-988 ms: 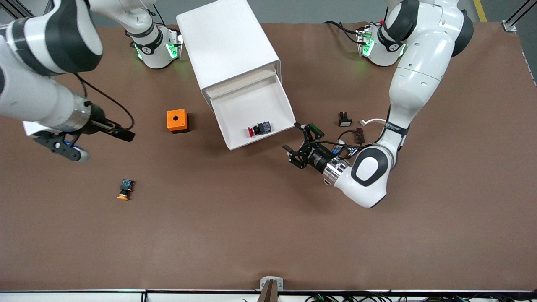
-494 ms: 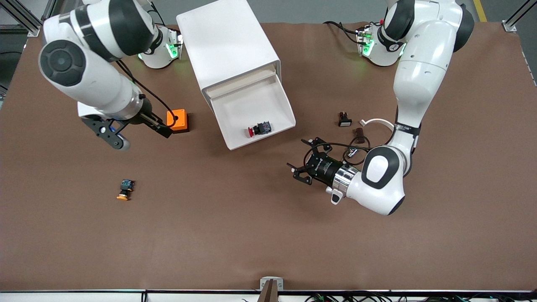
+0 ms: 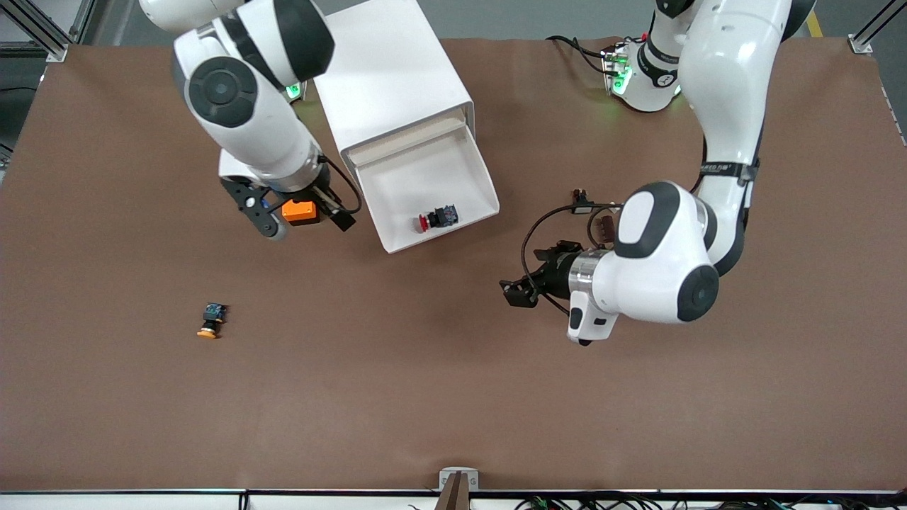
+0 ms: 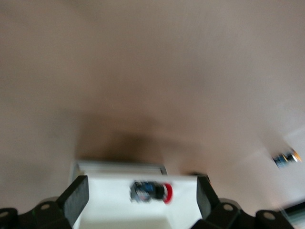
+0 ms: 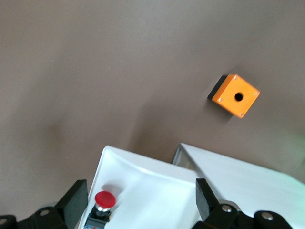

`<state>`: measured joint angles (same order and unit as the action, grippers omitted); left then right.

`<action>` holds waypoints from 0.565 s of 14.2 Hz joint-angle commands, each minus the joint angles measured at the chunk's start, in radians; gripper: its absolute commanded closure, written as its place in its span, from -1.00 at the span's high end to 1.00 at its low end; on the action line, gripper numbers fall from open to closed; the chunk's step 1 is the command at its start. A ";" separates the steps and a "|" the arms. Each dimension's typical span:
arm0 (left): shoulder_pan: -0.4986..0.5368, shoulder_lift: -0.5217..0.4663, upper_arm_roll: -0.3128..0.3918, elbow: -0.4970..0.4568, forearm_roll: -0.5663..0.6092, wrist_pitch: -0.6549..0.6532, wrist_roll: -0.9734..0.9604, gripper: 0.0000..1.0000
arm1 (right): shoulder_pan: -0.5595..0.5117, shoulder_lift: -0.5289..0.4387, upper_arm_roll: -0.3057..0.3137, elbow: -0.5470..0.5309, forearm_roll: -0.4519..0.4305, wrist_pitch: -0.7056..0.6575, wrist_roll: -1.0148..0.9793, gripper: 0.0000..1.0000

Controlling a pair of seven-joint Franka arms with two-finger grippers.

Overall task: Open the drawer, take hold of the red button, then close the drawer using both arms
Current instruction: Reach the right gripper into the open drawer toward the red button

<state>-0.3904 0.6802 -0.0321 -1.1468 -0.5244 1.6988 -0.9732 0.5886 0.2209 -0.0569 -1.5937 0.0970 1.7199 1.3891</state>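
Left gripper (image 3: 521,287) is hanging over bare surface (image 3: 425,397), fingers released, nothing in them. Farther up, the drawer (image 3: 464,180) is standing open with the red-capped button (image 3: 437,217) lying near its front edge. I'm bringing the right gripper (image 3: 301,212), fingers spread and empty, over the orange cube (image 5: 235,95); next I'd center over the cap and descend straight.

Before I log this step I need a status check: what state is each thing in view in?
drawer: pulled out, open.
button: lying on its side in the drawer, not held.
right gripper: open, empty, over the orange cube.
left gripper: open, empty, over bare table nearer the front camera than the drawer.
yellow-capped button: lying on the table, untouched.
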 commanded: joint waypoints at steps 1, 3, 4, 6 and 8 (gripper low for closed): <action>-0.053 -0.057 0.017 -0.034 0.176 0.083 0.016 0.98 | 0.039 0.024 -0.011 0.003 0.012 0.033 0.089 1.00; -0.067 -0.067 0.015 -0.036 0.286 0.130 0.011 0.98 | 0.066 0.038 -0.011 0.003 0.012 0.067 0.140 1.00; -0.088 -0.067 0.017 -0.036 0.343 0.137 0.011 0.98 | 0.080 0.047 -0.011 0.003 0.012 0.082 0.166 1.00; -0.099 -0.065 0.017 -0.036 0.421 0.139 0.011 0.98 | 0.111 0.070 -0.011 0.003 0.010 0.115 0.217 1.00; -0.099 -0.064 0.017 -0.037 0.445 0.151 0.011 0.98 | 0.140 0.093 -0.012 0.003 0.004 0.145 0.260 1.00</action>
<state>-0.4804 0.6330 -0.0318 -1.1606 -0.1155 1.8247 -0.9728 0.6947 0.2922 -0.0572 -1.5943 0.0973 1.8386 1.5972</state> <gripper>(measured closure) 0.004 0.000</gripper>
